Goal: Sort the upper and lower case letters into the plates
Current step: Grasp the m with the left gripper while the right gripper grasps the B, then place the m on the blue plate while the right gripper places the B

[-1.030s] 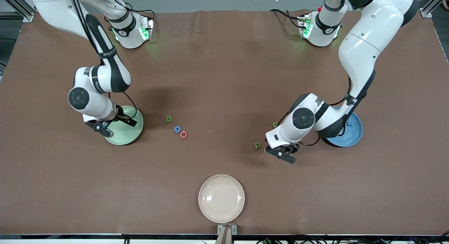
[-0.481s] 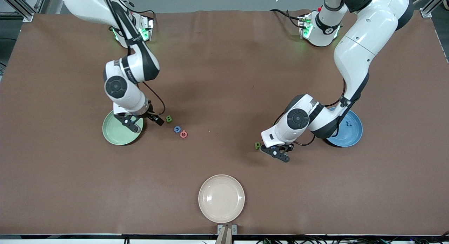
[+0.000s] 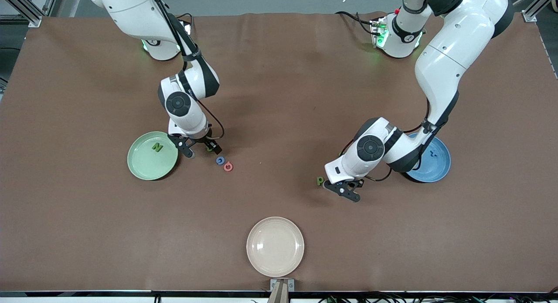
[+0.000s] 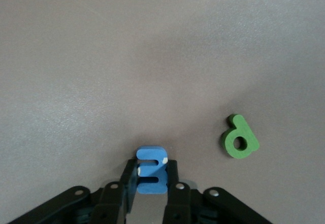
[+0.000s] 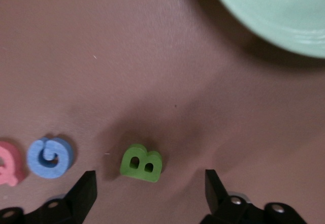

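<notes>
While clamped tight on a small blue letter (image 4: 152, 170), left gripper (image 3: 341, 186) sits low at the desk (image 3: 279, 67), just beside a green letter p (image 3: 320, 180) lying toward the right arm's end; the p also shows flat on the surface in the left wrist view (image 4: 239, 137). Close by that arm's elbow, blue plate (image 3: 438, 163) with a small dark letter (image 3: 432, 153) in it. Right gripper (image 3: 199, 147) spread wide, fingers either side of a green letter B (image 5: 141, 163) without touching it, nothing held. Just beside it, nearer the front camera, a blue round letter (image 3: 220, 160) touching a red round letter (image 3: 228, 166). Next to the right gripper, toward the right arm's end, pale green plate (image 3: 141, 165) holding a green letter N (image 3: 157, 147). Well apart from both grippers, near the desk's front edge, a cream plate (image 3: 275, 246).
</notes>
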